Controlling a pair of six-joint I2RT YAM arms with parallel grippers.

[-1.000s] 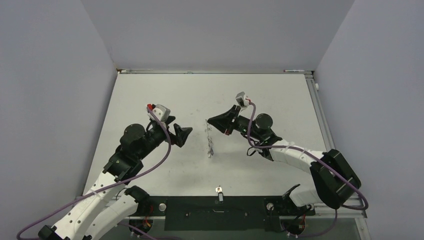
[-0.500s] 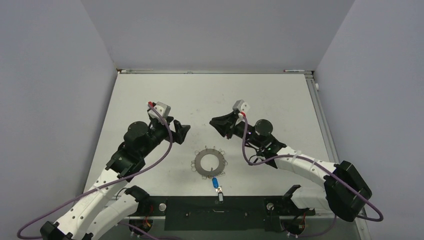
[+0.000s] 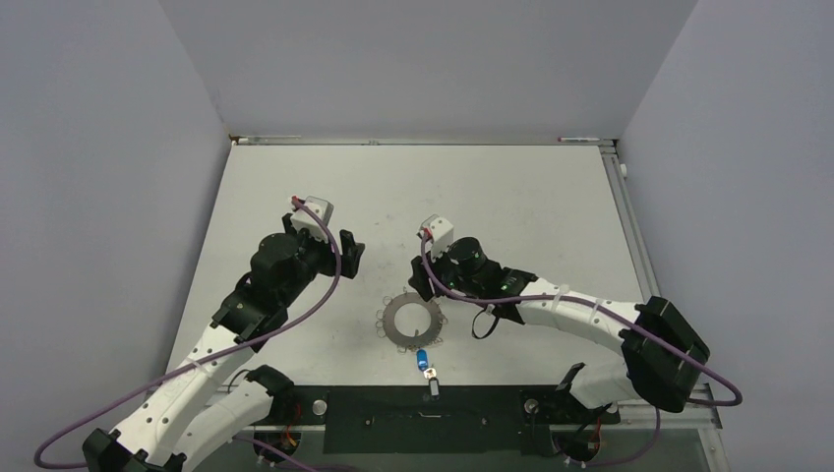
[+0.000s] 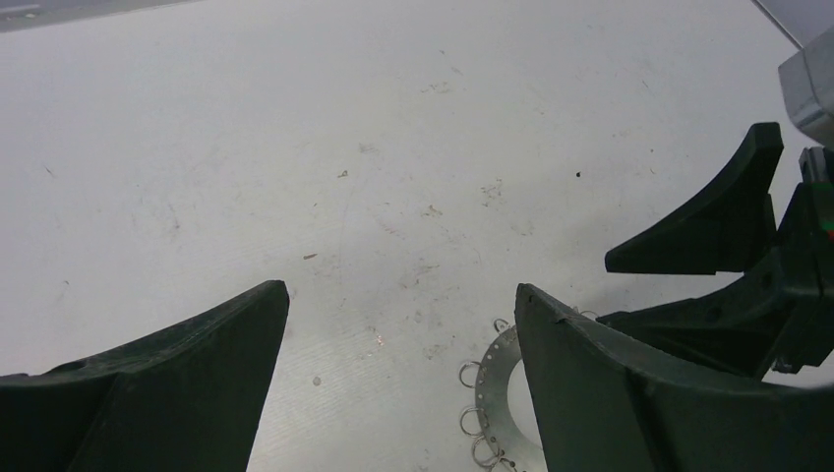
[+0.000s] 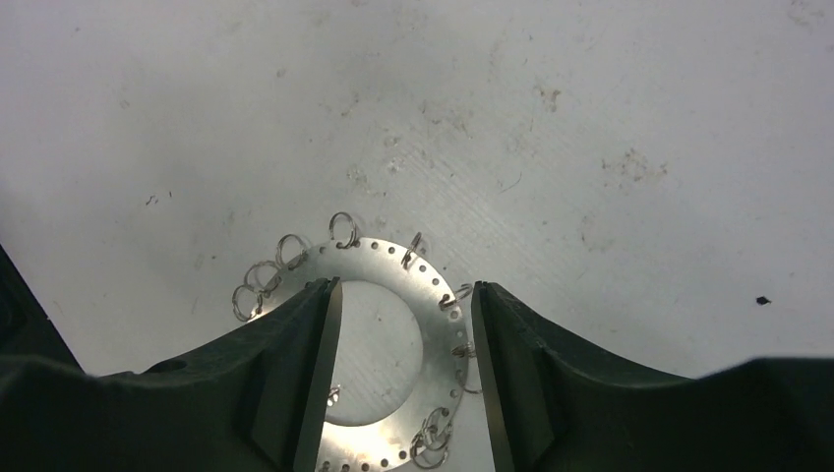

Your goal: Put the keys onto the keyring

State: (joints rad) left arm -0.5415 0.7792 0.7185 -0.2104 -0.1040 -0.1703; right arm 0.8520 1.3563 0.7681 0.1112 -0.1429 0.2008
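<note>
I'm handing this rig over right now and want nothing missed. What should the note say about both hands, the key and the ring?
Left hand: open, empty, over the table, left of the keyring.
Right hand: open, over the keyring's far rim, holding nothing.
Keyring: flat on the table, blue tag at its near side.
Key: on the table just past the tag, by the near edge, apparently on no loop.
Done: nothing threaded.
Left: pick up key and ring, thread the key on.

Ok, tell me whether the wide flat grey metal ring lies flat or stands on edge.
Flat: the ring shows its full round face, white table visible through its hole.
</note>
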